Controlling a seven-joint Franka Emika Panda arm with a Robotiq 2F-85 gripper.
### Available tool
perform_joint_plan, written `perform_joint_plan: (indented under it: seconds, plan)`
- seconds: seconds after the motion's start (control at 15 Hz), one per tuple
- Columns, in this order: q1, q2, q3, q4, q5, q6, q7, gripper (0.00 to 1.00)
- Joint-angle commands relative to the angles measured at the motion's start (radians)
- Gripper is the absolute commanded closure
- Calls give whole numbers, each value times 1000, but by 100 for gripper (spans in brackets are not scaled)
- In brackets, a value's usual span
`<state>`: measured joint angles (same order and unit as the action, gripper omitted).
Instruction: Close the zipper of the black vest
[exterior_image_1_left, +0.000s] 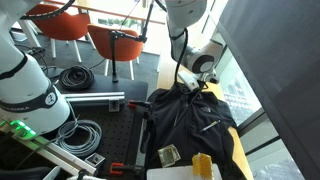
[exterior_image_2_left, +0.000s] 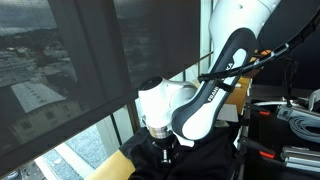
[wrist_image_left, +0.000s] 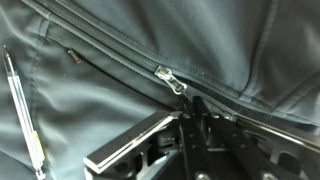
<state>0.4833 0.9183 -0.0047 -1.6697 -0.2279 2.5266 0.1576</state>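
Note:
The black vest (exterior_image_1_left: 195, 122) lies spread on the table, and it shows in both exterior views (exterior_image_2_left: 205, 162). In the wrist view the vest (wrist_image_left: 90, 100) fills the picture, with its zipper line running diagonally from upper left to lower right. The silver zipper pull (wrist_image_left: 170, 80) sits on that line near the middle. My gripper (wrist_image_left: 195, 103) is just below the pull, fingers pressed together, with the pull's end between their tips. In the exterior views the gripper (exterior_image_1_left: 184, 88) (exterior_image_2_left: 166, 152) points down onto the vest's upper end.
A yellow object (exterior_image_1_left: 202, 165) and a small clear packet (exterior_image_1_left: 170, 154) lie on the vest's lower part. Orange chairs (exterior_image_1_left: 75, 22) are beyond the table, and coiled cables lie on it. Window glass with a dark blind (exterior_image_2_left: 90, 60) is close beside the vest.

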Motion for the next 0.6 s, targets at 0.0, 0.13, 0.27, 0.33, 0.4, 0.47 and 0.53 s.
perform_joint_plan:
  seconds: [0.0,0.13,0.27,0.33,0.4,0.47,0.53]
  plan:
    - [14,27,22,59,-15,-25,12,98]
    - [22,33,23,67,-17,-26,12,98]
    - [30,36,23,72,-19,-26,12,98]
    - [34,38,23,76,-19,-27,12,98]
    - [37,41,23,79,-20,-27,12,98]
    - [41,44,24,84,-19,-29,12,98]
    - [44,46,24,88,-20,-30,12,98]
